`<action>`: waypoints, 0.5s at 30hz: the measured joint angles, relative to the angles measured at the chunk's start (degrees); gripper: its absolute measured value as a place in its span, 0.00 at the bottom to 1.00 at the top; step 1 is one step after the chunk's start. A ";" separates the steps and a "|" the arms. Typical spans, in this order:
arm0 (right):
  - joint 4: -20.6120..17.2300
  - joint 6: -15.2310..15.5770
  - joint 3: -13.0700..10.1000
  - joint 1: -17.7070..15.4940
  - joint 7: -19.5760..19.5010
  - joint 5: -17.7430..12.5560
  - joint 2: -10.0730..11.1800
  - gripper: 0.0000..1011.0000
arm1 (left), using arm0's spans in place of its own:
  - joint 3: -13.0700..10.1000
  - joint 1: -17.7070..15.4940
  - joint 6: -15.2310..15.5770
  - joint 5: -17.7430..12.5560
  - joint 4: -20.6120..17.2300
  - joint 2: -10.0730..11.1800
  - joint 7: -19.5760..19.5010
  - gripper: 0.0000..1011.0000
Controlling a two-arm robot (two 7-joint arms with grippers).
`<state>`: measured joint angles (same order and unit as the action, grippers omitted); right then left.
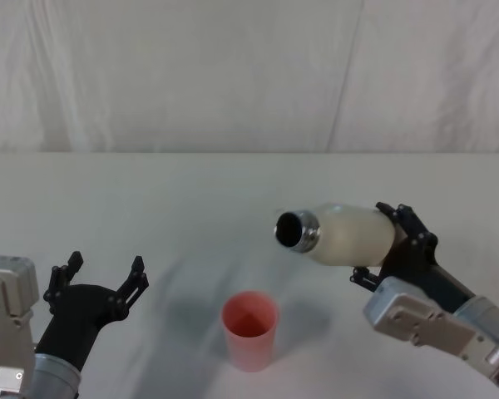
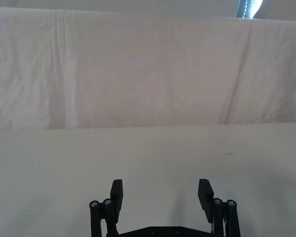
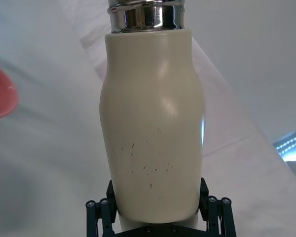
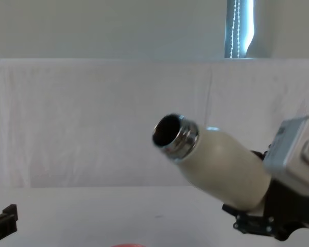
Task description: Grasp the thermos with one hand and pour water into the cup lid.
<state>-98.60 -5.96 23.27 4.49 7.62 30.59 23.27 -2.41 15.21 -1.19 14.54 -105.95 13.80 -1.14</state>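
The right claw (image 1: 382,241) grasps the thermos (image 1: 345,234), tilted nearly sideways above the cup lid (image 1: 250,329). The left claw (image 1: 100,278) hangs released over the worktop (image 1: 150,199).

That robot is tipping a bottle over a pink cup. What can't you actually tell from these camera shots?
- Whether the thermos holds any water: its mouth is dark in the head and chest views.
- The thermos base: covered by the right end effector shut on it in the right wrist view.
- Most of the cup lid in the chest view: cut off by the bottom edge.
- Whether water is flowing: no stream is visible.
- The left end effector hangs open, idle.
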 joint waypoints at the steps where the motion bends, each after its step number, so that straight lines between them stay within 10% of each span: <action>1: -0.16 0.04 -0.34 -0.18 0.18 -0.58 -0.09 0.94 | 0.00 0.00 0.00 0.00 0.00 0.00 0.00 0.99; 15: -2.95 1.31 -7.89 -3.85 4.18 -13.03 -1.31 0.94 | 0.00 0.00 0.00 0.00 0.00 0.00 0.00 0.99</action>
<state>-101.55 -4.66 15.39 0.64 11.80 17.56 21.97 -2.41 15.21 -1.19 14.54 -105.95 13.80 -1.14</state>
